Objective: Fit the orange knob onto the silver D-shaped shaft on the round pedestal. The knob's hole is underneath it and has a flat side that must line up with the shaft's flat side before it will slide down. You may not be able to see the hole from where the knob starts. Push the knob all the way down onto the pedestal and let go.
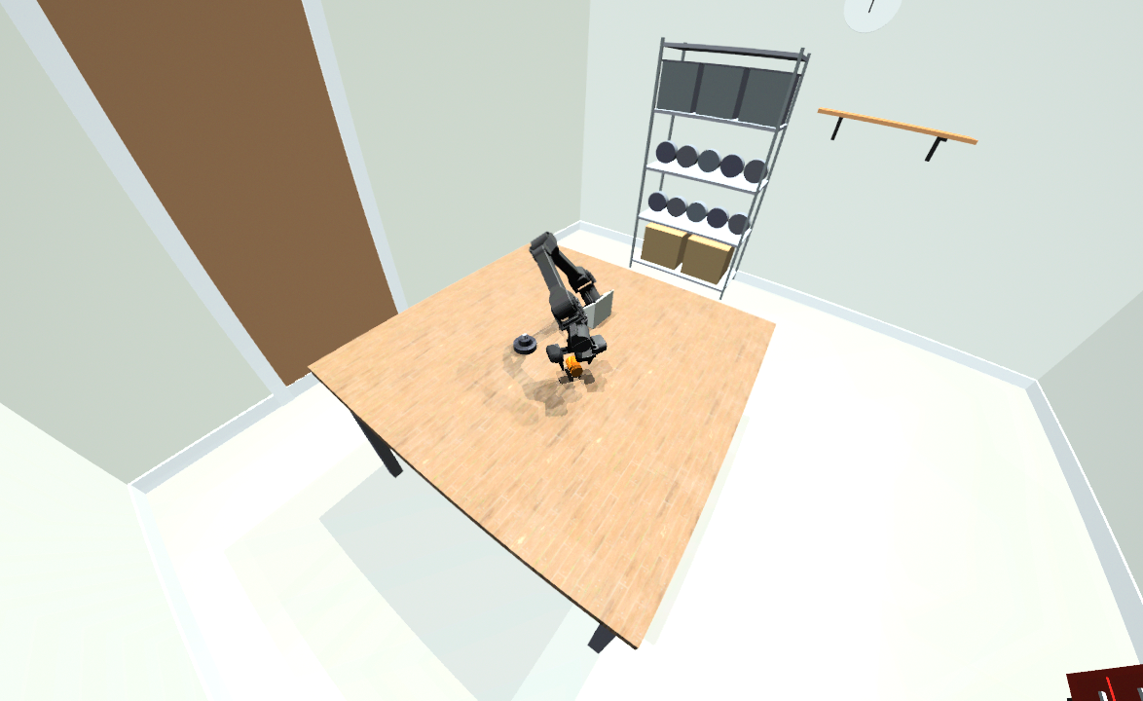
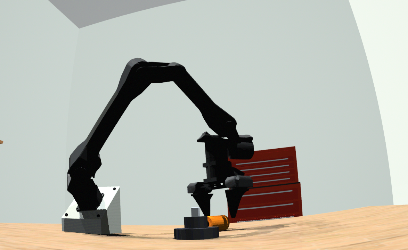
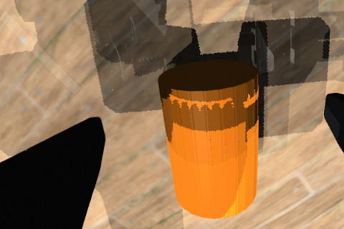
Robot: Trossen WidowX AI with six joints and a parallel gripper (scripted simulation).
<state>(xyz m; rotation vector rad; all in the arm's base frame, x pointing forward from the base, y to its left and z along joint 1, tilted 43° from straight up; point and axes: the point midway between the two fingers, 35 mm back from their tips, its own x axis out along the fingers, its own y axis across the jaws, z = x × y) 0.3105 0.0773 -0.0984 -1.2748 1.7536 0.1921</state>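
Arching up from the base mount, folding at the elbow near 11 o'clock in the exterior view, then sloping down toward 4 o'clock to the wrist. Wrist pointing straight down. Gripper (image 2: 219,205) hanging with jaws spread wide, holding nothing, fingertips (image 2: 233,207) tapering to points just above the surface. In the wrist view, showing one dark finger (image 3: 48,196) at 8 o'clock and only a sliver of the other at 3 o'clock on the frame edge.
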